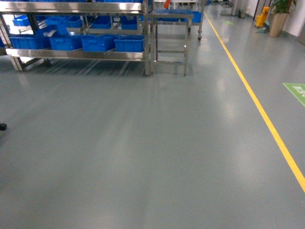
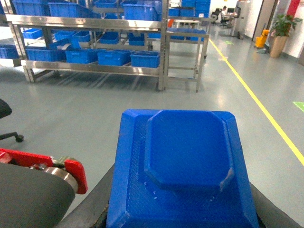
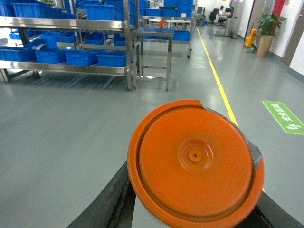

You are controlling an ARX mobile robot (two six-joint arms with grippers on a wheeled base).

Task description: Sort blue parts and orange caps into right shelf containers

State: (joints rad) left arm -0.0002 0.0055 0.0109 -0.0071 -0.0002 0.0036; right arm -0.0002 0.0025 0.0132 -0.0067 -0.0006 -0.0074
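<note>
A big blue part (image 2: 185, 161) with a raised octagonal top fills the left wrist view, and my left gripper (image 2: 183, 219) is shut on it, its dark fingers (image 2: 92, 211) showing at either side. In the right wrist view my right gripper (image 3: 190, 219) is shut on a round orange cap (image 3: 194, 161). Neither gripper appears in the head view. Bright-blue crates (image 1: 128, 44) (image 2: 145, 59) (image 3: 114, 58) stand in rows on a steel shelf (image 1: 76, 53) across the floor, ahead and to the left.
A small steel table (image 1: 170, 38) stands beside the shelf's right end. A yellow floor line (image 1: 257, 105) runs along the right, with a green floor mark (image 1: 296, 90) beyond it. An office chair's caster (image 1: 3, 126) is at the left edge. A potted plant (image 1: 279, 19) stands far right.
</note>
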